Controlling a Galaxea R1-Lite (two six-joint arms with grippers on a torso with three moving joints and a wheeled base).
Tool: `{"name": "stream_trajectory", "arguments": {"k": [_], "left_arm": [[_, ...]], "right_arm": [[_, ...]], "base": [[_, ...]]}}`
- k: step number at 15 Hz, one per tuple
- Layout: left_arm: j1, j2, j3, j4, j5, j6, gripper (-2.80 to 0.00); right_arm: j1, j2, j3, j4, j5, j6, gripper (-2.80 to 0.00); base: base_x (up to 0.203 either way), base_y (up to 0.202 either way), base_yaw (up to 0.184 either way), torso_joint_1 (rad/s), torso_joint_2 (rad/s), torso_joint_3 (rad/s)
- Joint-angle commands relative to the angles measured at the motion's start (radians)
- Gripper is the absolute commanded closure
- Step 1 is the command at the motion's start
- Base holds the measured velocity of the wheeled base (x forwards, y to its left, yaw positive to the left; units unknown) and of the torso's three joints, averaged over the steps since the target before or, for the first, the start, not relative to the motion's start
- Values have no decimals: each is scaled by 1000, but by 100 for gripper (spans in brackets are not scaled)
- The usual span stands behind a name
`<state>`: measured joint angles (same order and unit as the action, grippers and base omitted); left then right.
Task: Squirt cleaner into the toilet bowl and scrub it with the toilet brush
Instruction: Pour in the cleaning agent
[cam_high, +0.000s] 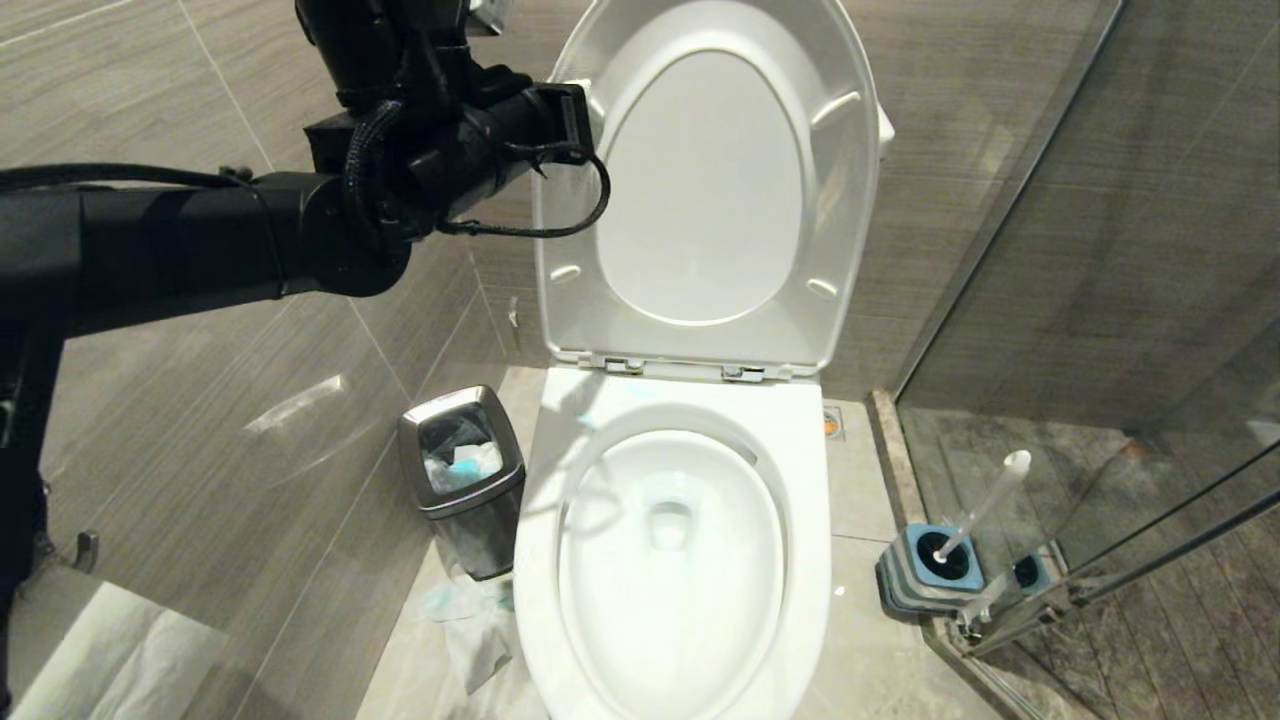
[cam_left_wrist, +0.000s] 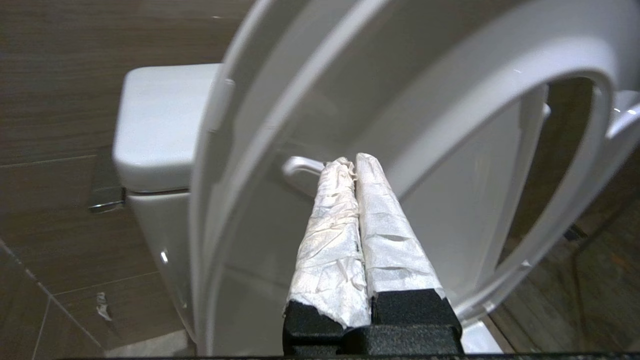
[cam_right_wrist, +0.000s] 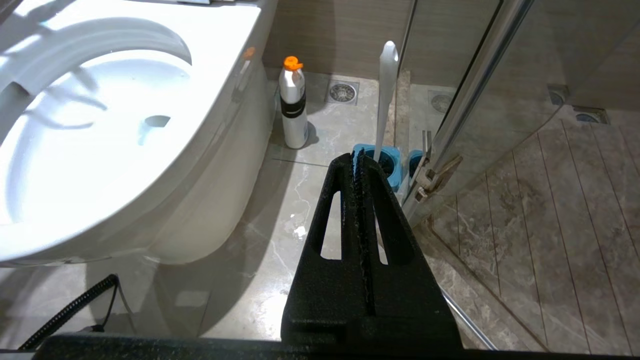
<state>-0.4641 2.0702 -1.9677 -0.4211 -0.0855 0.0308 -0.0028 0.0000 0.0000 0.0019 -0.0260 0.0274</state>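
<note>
Toilet bowl (cam_high: 800, 560), glossy white ceramic oval, with seat and lid (cam_high: 700, 180) raised upright; faint aqua tints the water at the drain. The step in hand looks like finishing with the lid. Left gripper (cam_left_wrist: 356, 160), tape-wrapped fingers pressed together and holding nothing, is close against the raised seat. Right gripper (cam_right_wrist: 357, 160), fingers together and empty, hangs low over the floor. Toilet brush (cam_high: 985, 505), thin white handle, stands in its blue holder (cam_high: 925, 575) at the shower-glass edge; next comes grasping the cleaner bottle. An orange-capped bottle (cam_right_wrist: 293, 105) stands on the floor beside the bowl.
</note>
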Motion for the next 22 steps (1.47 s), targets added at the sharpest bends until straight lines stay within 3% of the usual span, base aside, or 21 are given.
{"name": "stream_trajectory", "arguments": {"k": [1, 5, 22], "left_arm": [[5, 36, -2, -53, 2, -27, 0], [7, 76, -2, -125, 6, -54, 0], [5, 227, -12, -237, 27, -54, 0]], "right_arm": [[0, 2, 0, 1, 0, 0, 0], [0, 2, 2, 0, 0, 0, 0], [0, 2, 0, 1, 0, 0, 0]], "base": [[0, 0, 0, 0, 0, 0], [0, 0, 0, 0, 0, 0], [0, 0, 0, 0, 0, 0]]}}
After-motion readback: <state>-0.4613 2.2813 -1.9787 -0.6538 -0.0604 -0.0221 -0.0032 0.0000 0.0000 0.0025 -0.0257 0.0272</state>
